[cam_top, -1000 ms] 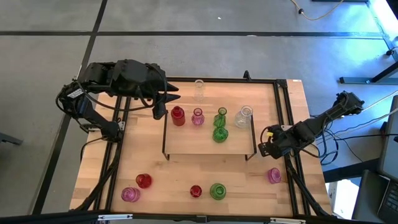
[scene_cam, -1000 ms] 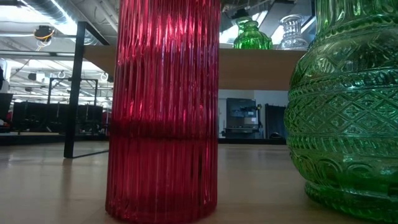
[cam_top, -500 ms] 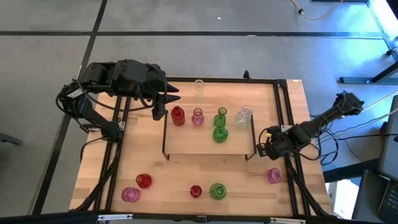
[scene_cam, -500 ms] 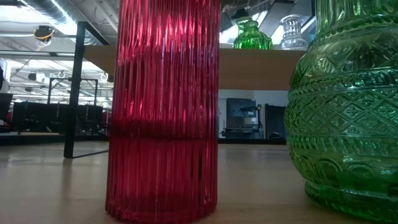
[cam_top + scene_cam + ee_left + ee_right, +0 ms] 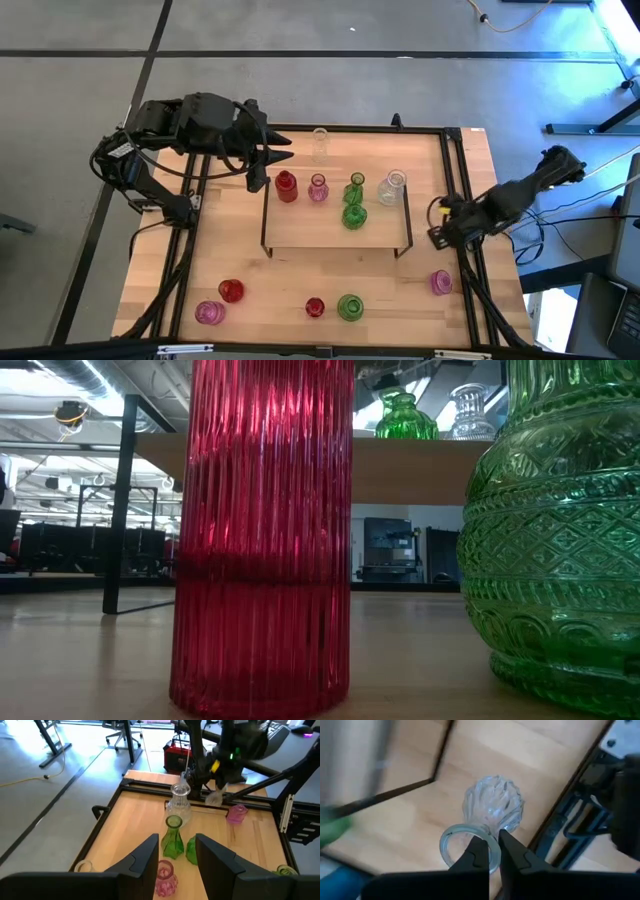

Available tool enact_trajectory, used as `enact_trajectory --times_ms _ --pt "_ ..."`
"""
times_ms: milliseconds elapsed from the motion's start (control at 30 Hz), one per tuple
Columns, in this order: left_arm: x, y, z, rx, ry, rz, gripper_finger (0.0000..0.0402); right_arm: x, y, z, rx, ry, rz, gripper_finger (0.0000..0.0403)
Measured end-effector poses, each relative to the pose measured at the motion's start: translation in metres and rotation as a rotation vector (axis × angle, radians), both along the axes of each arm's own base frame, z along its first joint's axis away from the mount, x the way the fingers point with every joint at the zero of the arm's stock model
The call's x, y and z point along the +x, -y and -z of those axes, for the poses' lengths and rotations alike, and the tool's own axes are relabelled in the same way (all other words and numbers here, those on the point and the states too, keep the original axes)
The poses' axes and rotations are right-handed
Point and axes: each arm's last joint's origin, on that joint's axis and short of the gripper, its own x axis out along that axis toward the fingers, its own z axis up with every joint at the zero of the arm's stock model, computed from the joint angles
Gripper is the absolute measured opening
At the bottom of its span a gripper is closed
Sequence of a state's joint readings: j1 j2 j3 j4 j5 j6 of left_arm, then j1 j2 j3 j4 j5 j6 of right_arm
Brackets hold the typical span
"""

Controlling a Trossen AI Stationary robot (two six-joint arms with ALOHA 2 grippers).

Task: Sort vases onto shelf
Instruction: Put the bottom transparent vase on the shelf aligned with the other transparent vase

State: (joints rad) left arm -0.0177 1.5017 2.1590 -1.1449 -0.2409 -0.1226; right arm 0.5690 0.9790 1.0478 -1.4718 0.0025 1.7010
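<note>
vases sit partly on the shelf (image 5: 300, 232), the low wood platform on black legs in the middle of the table (image 5: 160, 262). along the shelf's far edge stand a red vase (image 5: 286, 186), a pink vase (image 5: 318, 188), a tall green vase (image 5: 356, 186) with a round green vase (image 5: 354, 216) just nearer, and a clear ribbed vase (image 5: 392, 187) at the far right corner. another clear vase (image 5: 320, 143) stands on the table beyond the shelf. along the table's near edge are a pink one (image 5: 209, 313), a red one (image 5: 231, 291), a small red one (image 5: 315, 307) and a green one (image 5: 350, 307); a pink one (image 5: 441, 282) stands by the right edge. left gripper (image 5: 257, 170) hovers at the shelf's far left corner, fingers (image 5: 142, 862) parted and empty. right gripper (image 5: 438, 226) is off the shelf's right end, fingers (image 5: 476, 854) closed on the rim of a third clear vase.
</note>
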Motion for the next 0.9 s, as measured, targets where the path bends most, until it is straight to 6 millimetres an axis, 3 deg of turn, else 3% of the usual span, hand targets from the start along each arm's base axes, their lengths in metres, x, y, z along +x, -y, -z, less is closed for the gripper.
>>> enact_trajectory --times_ms 167,300,533,700,900 --pt "0.000 -0.001 -0.001 0.002 0.007 -0.001 0.0121 -0.005 0.006 -0.064 0.008 0.168 -0.057 0.0001" --pt "0.000 -0.001 -0.001 0.002 0.007 -0.002 0.0121 0.010 0.005 -0.095 0.006 0.260 -0.116 0.0001" --pt "0.001 -0.001 -0.003 -0.003 0.030 -0.004 0.0121 0.079 0.009 -0.109 -0.052 0.237 -0.283 0.0001" --pt "0.002 0.000 -0.003 -0.021 0.043 0.016 0.0121 0.116 0.027 -0.114 -0.073 0.242 -0.380 0.0000" --pt "0.002 0.003 -0.003 -0.067 0.047 0.042 0.0121 0.129 0.047 -0.106 -0.050 0.215 -0.399 0.0000"
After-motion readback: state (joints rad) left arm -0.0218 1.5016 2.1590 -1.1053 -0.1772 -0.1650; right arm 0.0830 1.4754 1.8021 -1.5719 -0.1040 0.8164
